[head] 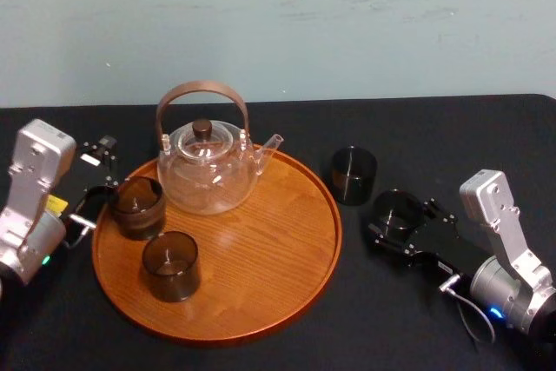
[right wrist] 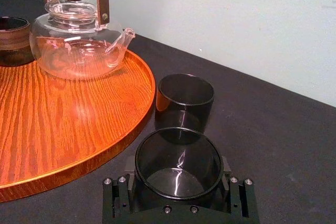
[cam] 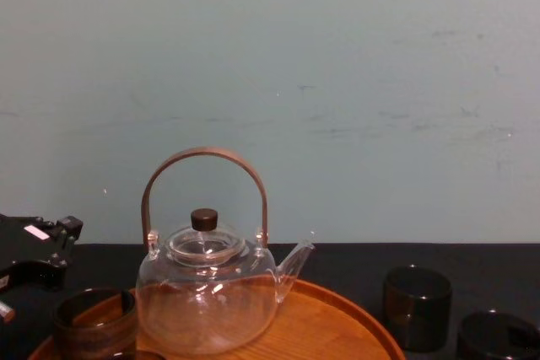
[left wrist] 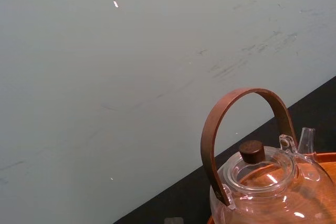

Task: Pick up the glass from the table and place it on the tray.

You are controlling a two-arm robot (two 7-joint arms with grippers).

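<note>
The right gripper [head: 398, 216], at the middle right of the head view, is closed on the glass [head: 398, 208]. This dark tumbler stands on the black table [head: 452, 136], just off the right rim of the tray [head: 261, 241] and apart from it. A second dark glass [head: 354, 175] stands on the table just above and left of the held one, also beside the rim. The right wrist view shows the grip closely: the glass [right wrist: 177, 163] sits at the bottom centre with the black fingers [right wrist: 118, 195] against its sides, the second glass [right wrist: 185, 95] right behind it, and the tray [right wrist: 63, 119] filling the left. The chest view shows both from the side at the lower right, the held glass [cam: 498, 336] lower than the other [cam: 416, 308]. The head view alone takes in the whole tray, with a clear teapot [head: 208, 171] and two more dark glasses [head: 137, 206] [head: 171, 265] on it. The left gripper [head: 98, 171] rests at the tray's left edge, its fingers shut and holding nothing.
</note>
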